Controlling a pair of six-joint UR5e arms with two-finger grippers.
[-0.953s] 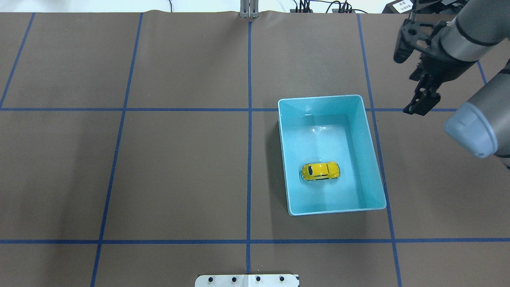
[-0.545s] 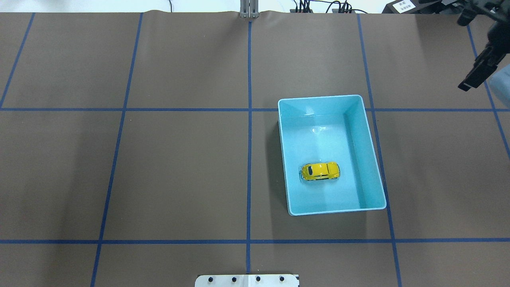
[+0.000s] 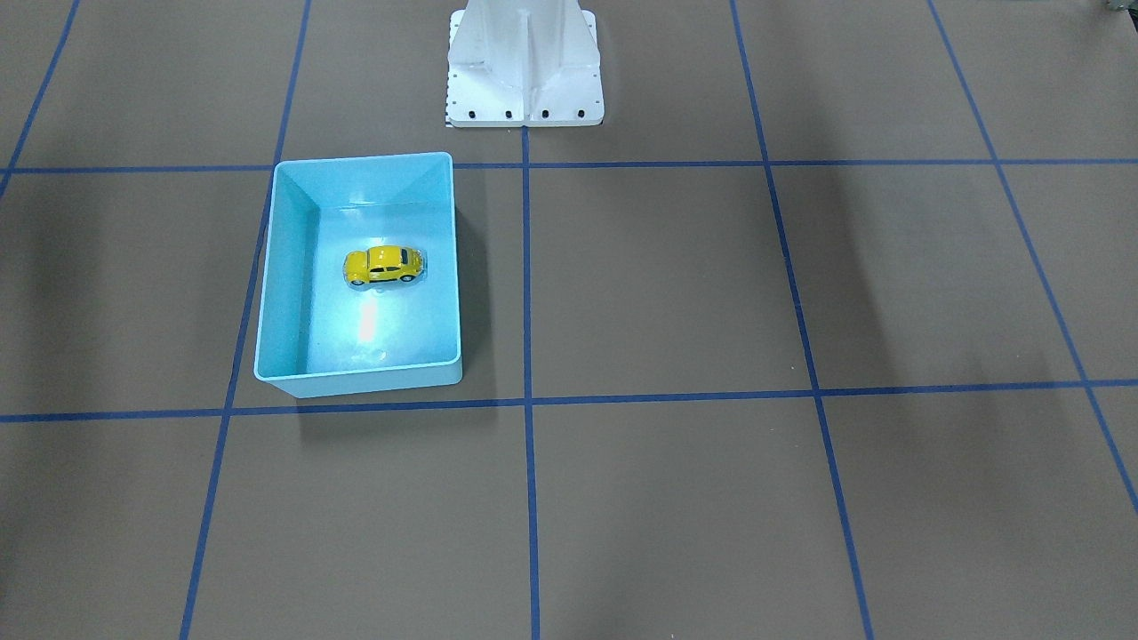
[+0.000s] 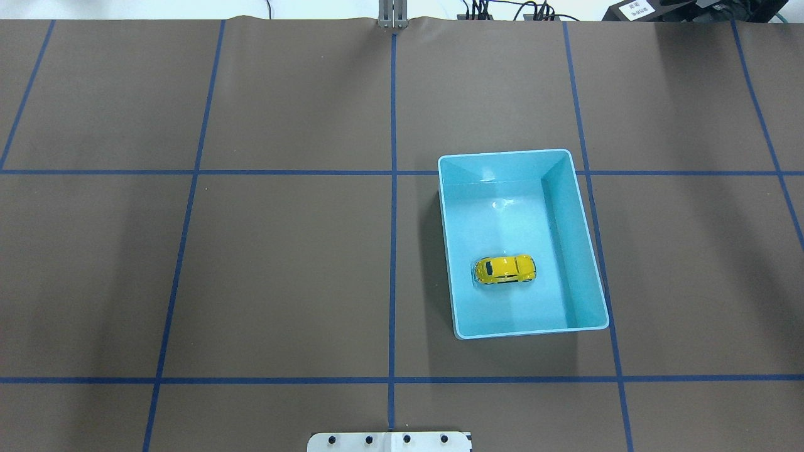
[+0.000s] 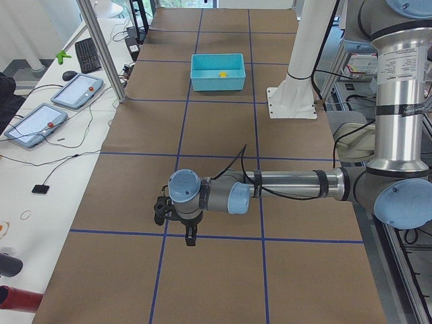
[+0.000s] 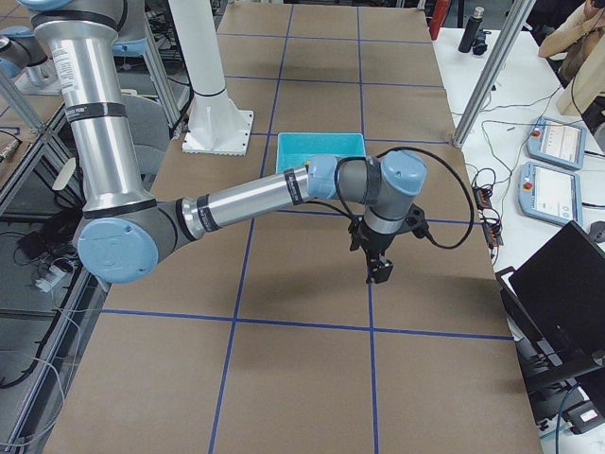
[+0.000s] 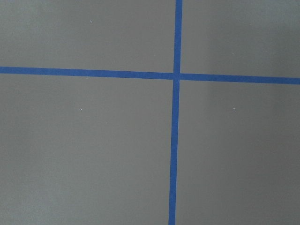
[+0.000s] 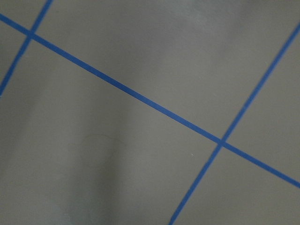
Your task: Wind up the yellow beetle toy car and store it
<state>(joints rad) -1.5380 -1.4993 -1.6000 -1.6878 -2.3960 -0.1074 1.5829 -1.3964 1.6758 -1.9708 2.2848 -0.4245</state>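
The yellow beetle toy car (image 4: 504, 269) sits on its wheels on the floor of the light blue bin (image 4: 590, 238), lying crosswise to the bin's long sides. It is in the half of the bin nearer to my base and a little toward the bin's left wall. From across the table the car (image 3: 384, 265) shows in the bin (image 3: 289, 284) apart from all four walls. Nothing of mine touches it.

The bin stands on the brown table (image 4: 282, 263), just right of the centre tape line, in the right half of my workspace. My white base plate (image 3: 524, 62) is near the bin, at the table's near edge.

My left gripper (image 5: 191, 237) hangs far out to my left, pointing down over the table near a crossing of blue tape lines (image 7: 177, 76), well apart from the bin (image 5: 216, 82). It shows only from the table's end, so I cannot tell whether its fingers are apart or together.

My right gripper (image 6: 380, 272) points down over the table out to my right, clear of the bin (image 6: 321, 144). It too shows only from the side, and I cannot tell how its fingers stand. Its wrist camera sees only table and tape.
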